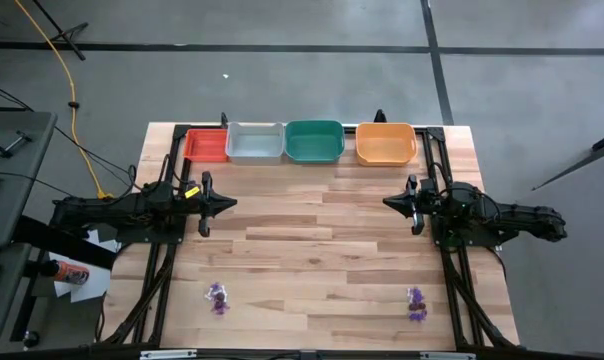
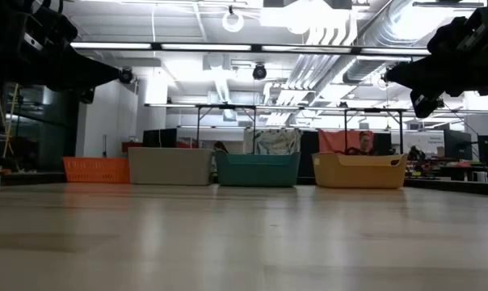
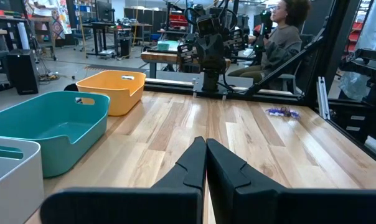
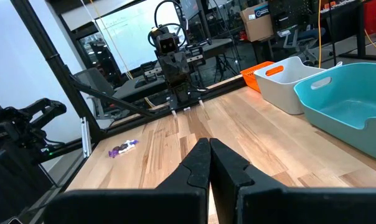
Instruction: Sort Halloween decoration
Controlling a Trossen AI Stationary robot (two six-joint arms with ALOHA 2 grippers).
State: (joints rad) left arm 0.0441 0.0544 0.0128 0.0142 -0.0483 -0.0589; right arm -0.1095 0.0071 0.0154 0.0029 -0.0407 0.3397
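Purple trinkets [image 1: 218,297] [image 1: 416,304] lie well apart from tray row [image 1: 314,142]; left gripper [image 1: 222,204], right gripper [image 1: 394,203] clenched empty; tiny pieces risk slipping.

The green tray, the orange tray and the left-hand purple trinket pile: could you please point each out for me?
green tray [image 1: 314,141], high view, bare floor inside.
orange tray [image 1: 386,143], high view, bare floor inside.
left purple trinket pile [image 1: 218,297], high view, middle of the cluster.

- No text, label, brand, number or sign can be read in any view
- The board [image 4: 135,31] behind the far arm carries faint marks, too small to make out
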